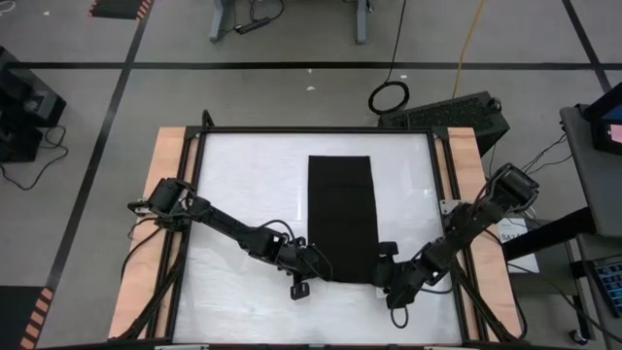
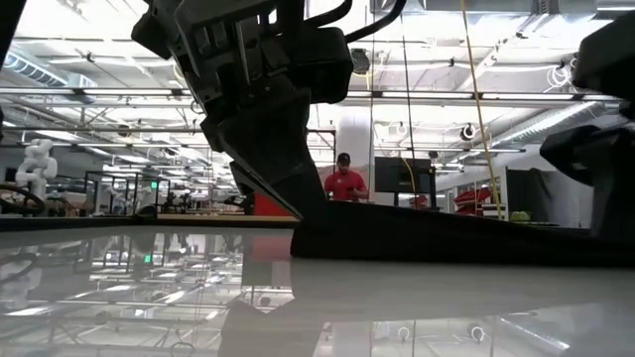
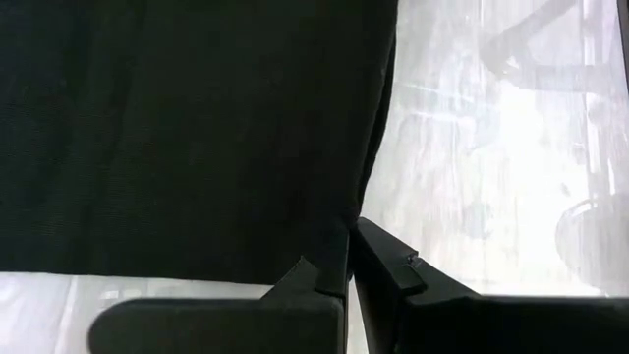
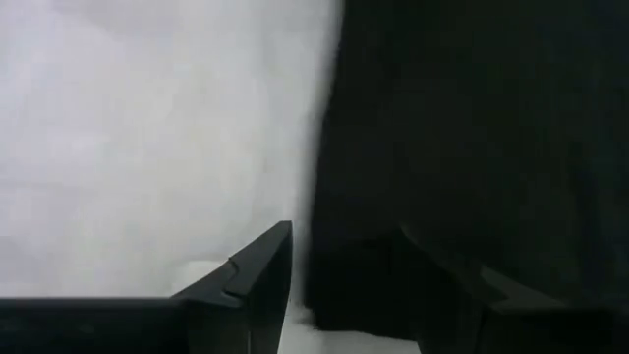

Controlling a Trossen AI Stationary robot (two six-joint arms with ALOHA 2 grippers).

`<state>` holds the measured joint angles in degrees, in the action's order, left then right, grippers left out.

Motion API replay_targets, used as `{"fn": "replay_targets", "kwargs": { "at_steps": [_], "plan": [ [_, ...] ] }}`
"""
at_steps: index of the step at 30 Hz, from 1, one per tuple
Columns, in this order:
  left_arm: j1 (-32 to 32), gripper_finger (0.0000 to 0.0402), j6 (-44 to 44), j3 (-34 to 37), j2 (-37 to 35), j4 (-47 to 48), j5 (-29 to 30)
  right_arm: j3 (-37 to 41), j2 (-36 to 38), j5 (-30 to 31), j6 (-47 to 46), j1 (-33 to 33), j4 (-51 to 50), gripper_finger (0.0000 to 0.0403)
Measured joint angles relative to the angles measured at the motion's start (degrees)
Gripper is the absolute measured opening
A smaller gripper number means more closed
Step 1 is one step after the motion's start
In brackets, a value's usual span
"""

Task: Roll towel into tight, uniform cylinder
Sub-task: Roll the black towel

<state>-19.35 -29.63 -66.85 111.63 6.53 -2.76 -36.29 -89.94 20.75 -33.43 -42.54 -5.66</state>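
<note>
The black towel (image 1: 343,214) lies flat on the white table as a long narrow strip running from far to near. It also shows in the low view (image 2: 446,238). My left gripper (image 1: 313,264) is at the strip's near left corner, shut on it (image 3: 350,258). My right gripper (image 1: 387,264) is at the near right corner. It is open (image 4: 344,275), with one finger (image 4: 260,270) over bare table and the other (image 4: 442,270) over the cloth (image 4: 472,128). A small white tag shows by the near right corner. My left gripper pinches the towel's near left corner (image 3: 342,234) between its two fingers, coming low from the table's near left side. The rest of the towel (image 3: 177,128) lies flat on the table. My right gripper straddles the near right corner's edge (image 4: 319,246); I cannot tell whether it touches the cloth.
The white table top (image 1: 253,185) is framed by a black rail (image 1: 311,129), with wooden boards at both sides. There is bare surface left and right of the strip. A person in a red shirt (image 2: 344,183) stands far off in the room behind.
</note>
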Motion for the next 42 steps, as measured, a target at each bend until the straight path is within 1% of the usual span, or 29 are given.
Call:
{"fn": "replay_targets", "kwargs": {
  "at_steps": [4, 7, 10, 14, 16, 21, 25, 31, 34, 38, 40, 42],
  "plan": [
    [0.00, 0.0011, -0.04, 0.00, 0.00, 0.00, 0.00, 0.00, -1.06, 0.52, -1.07, 0.04, -0.10, 0.0166],
    [0.00, 0.0011, -0.04, 0.00, 0.00, -0.06, 0.02, -0.22, -2.62, 0.28, -1.88, 0.01, 0.40, 0.0144],
    [0.00, 0.0011, -0.03, 0.00, 0.00, -0.10, 0.83, -0.33, -4.71, -1.00, -1.96, 0.02, 0.66, 0.0103],
    [-0.07, 0.0011, 0.15, -0.02, 0.00, -0.09, 1.09, -0.50, -5.83, -1.70, -3.21, -0.02, 1.32, 0.0027],
    [-0.17, 0.0011, 0.23, -0.02, 0.00, -0.04, 1.09, -0.32, -5.03, -2.27, -3.17, 0.01, 1.23, 0.0010],
    [-0.17, 0.0011, 0.35, -0.02, 0.00, 0.65, 0.29, 0.17, -0.10, -6.36, -4.14, 0.20, 0.02, 0.0006],
    [-0.11, 0.0011, 0.08, -0.22, -0.09, 0.88, -1.22, 0.13, 3.13, -11.35, -10.21, 0.18, -0.29, 0.0004],
    [-0.13, 0.0011, 0.16, -0.21, -0.11, 1.17, -1.97, 0.13, 4.30, -14.36, -18.60, 1.51, -0.46, 0.0002],
    [-0.17, 0.0011, 0.39, -0.20, -0.11, 1.58, -2.26, 0.13, 4.31, -17.78, -19.88, 3.23, 0.31, 0.0002],
    [-0.17, 0.0011, 0.09, -0.17, -0.11, 3.26, -3.59, 0.11, 4.34, -20.11, -20.38, 5.20, 0.92, 0.0002],
    [-0.27, 0.0011, 0.04, -0.15, -0.11, 2.74, -5.76, 0.11, 4.34, -22.06, -20.38, 6.17, 1.09, 0.0002],
    [-0.39, 0.0011, -0.08, -0.11, -0.10, 1.01, -9.15, 0.11, 4.36, -24.32, -20.32, 6.89, 1.59, 0.0002]
  ]
}}
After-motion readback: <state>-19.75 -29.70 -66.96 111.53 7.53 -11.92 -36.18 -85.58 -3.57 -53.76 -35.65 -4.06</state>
